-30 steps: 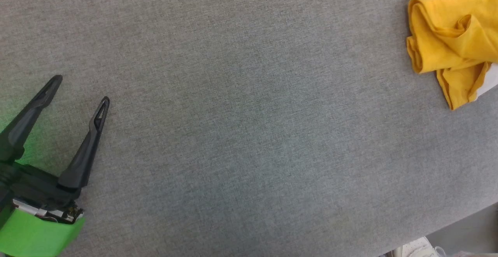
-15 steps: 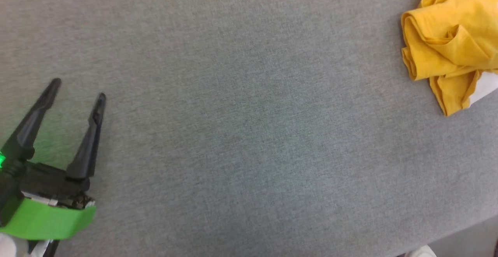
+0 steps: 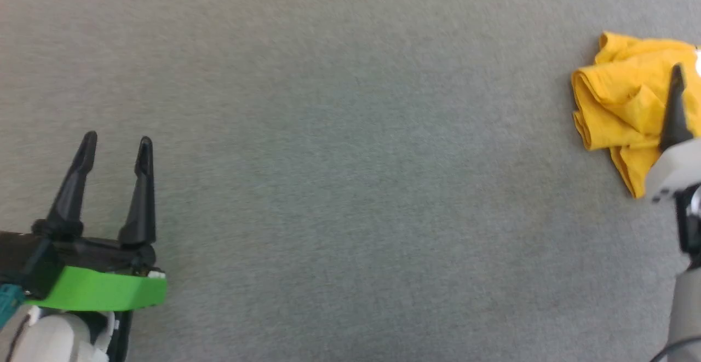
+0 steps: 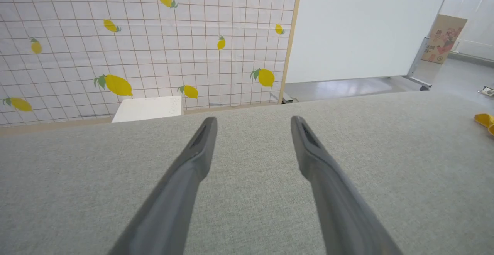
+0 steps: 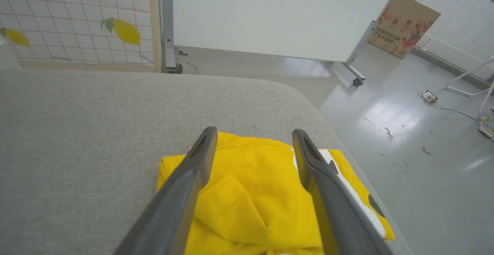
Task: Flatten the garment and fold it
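Now right gripper [image 5: 254,133] enters head-view right edge, spread and empty, over crumpled shirt [image 3: 619,104]; left gripper [image 3: 118,138] likewise, lower left. Grasp likely next.

The left gripper [image 4: 252,119], jaws wide, above the grey table [image 4: 77,178]
Yellow edge of the garment [image 4: 484,120] well to the right; lemon-print panel [image 4: 146,43] beyond the far edge

A lemon-print grid screen [image 4: 135,46] and white board [image 4: 366,27] stand beyond the grey table [image 4: 251,216].
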{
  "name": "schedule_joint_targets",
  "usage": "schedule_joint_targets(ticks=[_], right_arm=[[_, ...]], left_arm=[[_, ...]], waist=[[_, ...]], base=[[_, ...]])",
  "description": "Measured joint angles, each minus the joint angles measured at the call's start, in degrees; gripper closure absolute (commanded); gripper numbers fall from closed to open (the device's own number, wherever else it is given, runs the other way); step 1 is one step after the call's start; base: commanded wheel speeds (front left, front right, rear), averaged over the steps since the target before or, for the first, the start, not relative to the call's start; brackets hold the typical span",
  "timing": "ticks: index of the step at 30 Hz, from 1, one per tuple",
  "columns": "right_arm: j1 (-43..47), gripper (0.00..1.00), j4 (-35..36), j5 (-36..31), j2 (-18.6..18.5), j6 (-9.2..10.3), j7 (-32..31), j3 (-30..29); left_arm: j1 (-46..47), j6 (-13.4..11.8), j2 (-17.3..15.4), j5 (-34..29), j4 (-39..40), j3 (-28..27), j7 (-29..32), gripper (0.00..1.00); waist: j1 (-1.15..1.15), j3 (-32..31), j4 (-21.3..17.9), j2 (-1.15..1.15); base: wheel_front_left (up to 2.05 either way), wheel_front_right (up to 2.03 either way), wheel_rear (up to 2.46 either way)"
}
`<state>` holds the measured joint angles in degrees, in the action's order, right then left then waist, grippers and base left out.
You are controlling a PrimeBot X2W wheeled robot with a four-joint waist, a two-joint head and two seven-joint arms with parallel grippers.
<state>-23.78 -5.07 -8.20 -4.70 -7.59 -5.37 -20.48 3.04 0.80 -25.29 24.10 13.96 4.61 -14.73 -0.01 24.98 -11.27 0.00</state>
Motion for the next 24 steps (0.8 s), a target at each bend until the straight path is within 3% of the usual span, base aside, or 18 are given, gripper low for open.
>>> schedule_joint_targets(ticks=[10, 24], right_arm=[[12.01, 0.00, 3.85, 5.09, 1.79, 0.00, 4.75, 6.12], [23.26, 0.00, 3.92, 8.21, 1.79, 0.00, 14.82, 7.38]], left_arm=[[-0.15, -1.01, 7.44, -5.73, -3.67, -3.08, -0.01, 0.00], [-5.41, 1.71, 13.71, -12.52, -6.89, -6.34, -0.05, 0.00]], waist=[[0.00, -7.83, 5.81, 0.00], [0.00, -17.25, 11.49, 0.00]], base=[[0.00, 0.00, 0.00], [0.00, 0.00, 0.00]])
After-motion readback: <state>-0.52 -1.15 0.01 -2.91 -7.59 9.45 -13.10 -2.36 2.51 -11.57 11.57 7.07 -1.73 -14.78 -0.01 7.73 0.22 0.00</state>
